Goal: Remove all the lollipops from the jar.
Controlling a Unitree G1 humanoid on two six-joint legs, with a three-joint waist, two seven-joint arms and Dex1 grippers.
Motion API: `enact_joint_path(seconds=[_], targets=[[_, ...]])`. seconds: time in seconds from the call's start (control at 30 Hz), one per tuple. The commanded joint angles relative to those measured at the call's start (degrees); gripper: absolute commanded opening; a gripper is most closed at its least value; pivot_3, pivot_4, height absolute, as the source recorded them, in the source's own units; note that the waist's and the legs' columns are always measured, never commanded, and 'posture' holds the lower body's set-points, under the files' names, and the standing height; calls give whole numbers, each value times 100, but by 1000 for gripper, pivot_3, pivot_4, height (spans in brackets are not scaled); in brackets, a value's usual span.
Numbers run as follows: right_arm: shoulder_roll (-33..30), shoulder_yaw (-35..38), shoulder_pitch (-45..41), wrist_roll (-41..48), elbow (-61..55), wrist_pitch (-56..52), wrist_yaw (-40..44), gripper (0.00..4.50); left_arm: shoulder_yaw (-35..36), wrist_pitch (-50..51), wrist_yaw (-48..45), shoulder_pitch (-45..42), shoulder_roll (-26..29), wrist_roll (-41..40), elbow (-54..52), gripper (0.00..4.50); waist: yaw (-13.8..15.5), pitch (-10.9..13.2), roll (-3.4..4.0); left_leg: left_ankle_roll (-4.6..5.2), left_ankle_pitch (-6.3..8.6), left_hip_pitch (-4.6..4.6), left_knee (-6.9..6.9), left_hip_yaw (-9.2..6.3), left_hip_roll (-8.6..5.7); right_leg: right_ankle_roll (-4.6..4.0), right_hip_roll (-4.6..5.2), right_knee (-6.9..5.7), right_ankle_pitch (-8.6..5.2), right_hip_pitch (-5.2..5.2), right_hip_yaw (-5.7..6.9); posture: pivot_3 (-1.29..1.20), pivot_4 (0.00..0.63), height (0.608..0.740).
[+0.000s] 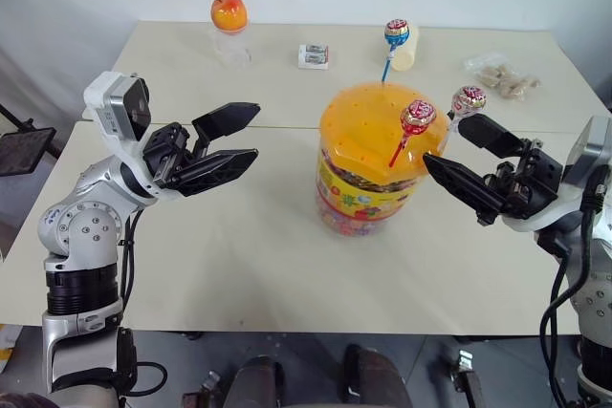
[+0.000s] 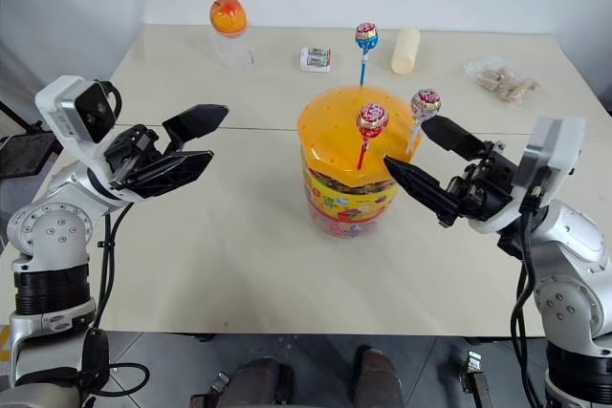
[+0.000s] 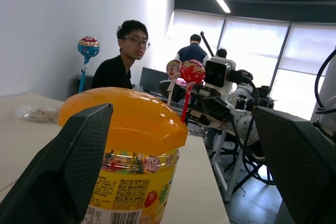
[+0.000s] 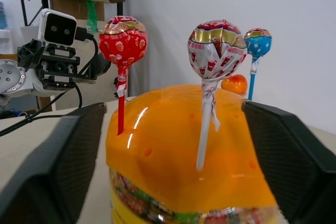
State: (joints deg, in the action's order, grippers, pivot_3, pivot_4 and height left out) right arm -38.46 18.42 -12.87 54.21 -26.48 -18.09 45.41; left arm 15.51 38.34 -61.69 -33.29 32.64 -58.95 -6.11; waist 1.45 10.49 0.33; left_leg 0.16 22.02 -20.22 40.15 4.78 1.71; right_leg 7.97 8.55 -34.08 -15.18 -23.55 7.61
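Lollipops (image 1: 417, 118) stood in the jar (image 1: 373, 164) lid; the right gripper (image 1: 457, 152), jaws wide beside it, risked toppling the jar, while the left gripper (image 1: 229, 140) stood equally wide.

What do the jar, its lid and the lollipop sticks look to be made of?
The jar: clear plastic, by the look; sweets show through behind a glossy printed label. The lid: glossy orange plastic with highlights and small holes. The lollipops wear shiny crinkled wrappers; the sticks look like thin matte plastic or paper.

jar (image 3: 131, 182) base: in view, on the table
packet (image 1: 501, 75) contents at 1 o'clock: too small to tell
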Motion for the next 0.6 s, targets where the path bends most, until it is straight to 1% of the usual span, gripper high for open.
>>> enact_joint_path(seconds=[0.03, 0.17, 0.3, 0.33, 0.4, 0.5, 0.6], targets=[[35, 47, -154, 6, 13, -7, 30, 2856, 133, 37, 42, 39, 20, -187, -260, 4500, -7, 0, 0, 0, 0, 0, 0, 0, 0, 0, 0, 0, 0, 0, 1, 0, 150, 740], [107, 47, -290, 70, 96, -24, 65, 1456, 158, 40, 92, 95, -10, -223, -327, 4500, -15, 0, 0, 0, 0, 1, -2, 0, 1, 0, 0, 0, 0, 0, 1, 0, 150, 740], [133, 131, -333, 118, 176, -12, 208, 187, 188, 33, 132, 124, -51, -304, -362, 4500, -12, 0, 0, 0, 0, 0, -1, 0, 1, 0, 0, 0, 0, 0, 1, 0, 150, 740], [136, 178, -382, 189, 223, -17, 244, 41, 186, 31, 135, 127, -59, -324, -361, 4500, -14, 0, 0, 0, 0, 0, -1, 0, 1, 0, 0, 0, 0, 0, 1, 0, 150, 740], [149, 309, -515, 427, 334, -73, 253, 41, 163, 5, 123, 132, -92, -322, -330, 4500, -20, 0, 0, 0, 0, 1, -2, 1, 1, 0, 0, 0, 0, -1, 1, 0, 150, 740], [100, 713, -876, 1159, 596, -320, 17, 41, -42, -180, -88, 212, -162, -56, -267, 4500, -18, 0, 0, 0, 0, 1, 0, 4, 1, 0, 0, 1, 0, 0, 0, 0, 150, 740], [-178, 1168, -947, 1683, 691, -689, -257, 41, -159, -237, -172, 267, -173, 30, -375, 4500, 6, 0, 0, 0, 0, 0, 0, 0, 1, 0, 0, 0, 0, 0, 2, 0, 150, 740]])
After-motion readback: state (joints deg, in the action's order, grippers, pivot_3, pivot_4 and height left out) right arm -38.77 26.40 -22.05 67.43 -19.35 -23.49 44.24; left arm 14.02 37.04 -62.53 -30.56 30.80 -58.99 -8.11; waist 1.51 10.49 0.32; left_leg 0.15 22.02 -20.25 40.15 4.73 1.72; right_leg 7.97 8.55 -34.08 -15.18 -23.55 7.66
